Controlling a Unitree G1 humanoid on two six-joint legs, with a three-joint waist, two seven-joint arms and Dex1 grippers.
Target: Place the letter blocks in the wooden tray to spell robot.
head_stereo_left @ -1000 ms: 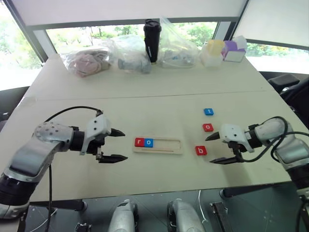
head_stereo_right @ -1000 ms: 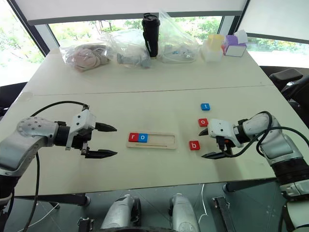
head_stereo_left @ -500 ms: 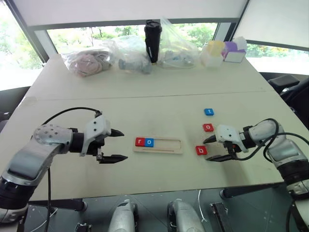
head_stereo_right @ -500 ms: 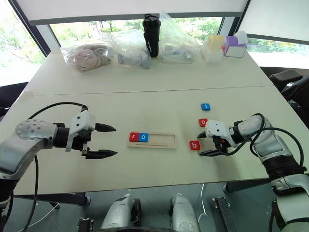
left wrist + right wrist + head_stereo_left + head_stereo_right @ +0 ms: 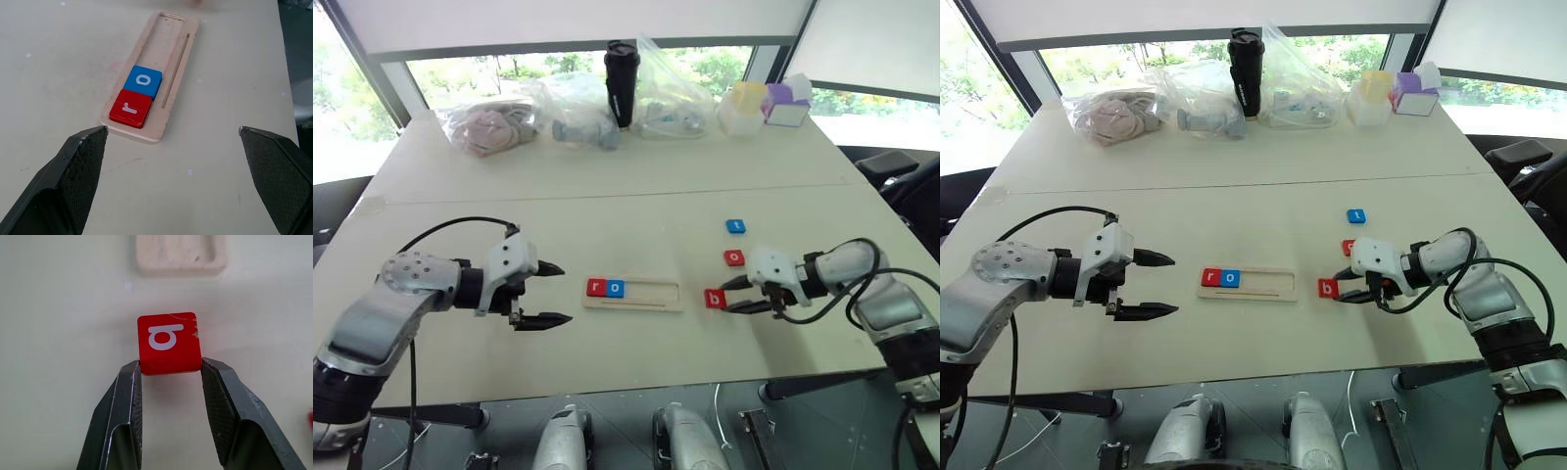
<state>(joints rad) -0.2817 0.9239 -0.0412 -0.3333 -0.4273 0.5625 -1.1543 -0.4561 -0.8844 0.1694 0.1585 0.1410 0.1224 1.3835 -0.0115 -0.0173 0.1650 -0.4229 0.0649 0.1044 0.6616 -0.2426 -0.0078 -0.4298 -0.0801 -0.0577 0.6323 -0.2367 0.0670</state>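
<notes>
The wooden tray (image 5: 651, 294) lies at the table's middle with a red r block (image 5: 596, 287) and a blue o block (image 5: 615, 288) at its left end. Right of the tray, my right gripper (image 5: 725, 296) is shut on the red b block (image 5: 168, 342), its fingertips clamping the block's two sides low over the table. A red o block (image 5: 734, 258) and a blue t block (image 5: 735, 226) lie loose further back. My left gripper (image 5: 566, 294) hangs open to the left of the tray, holding nothing.
Along the far edge stand a black tumbler (image 5: 622, 83), several plastic bags (image 5: 494, 122) and yellow and purple boxes (image 5: 766, 106). The tray's right part (image 5: 171, 36) holds no blocks.
My right gripper's fingers closed from wide open onto the b block, which has shifted slightly toward the tray. The left arm has stayed put.
</notes>
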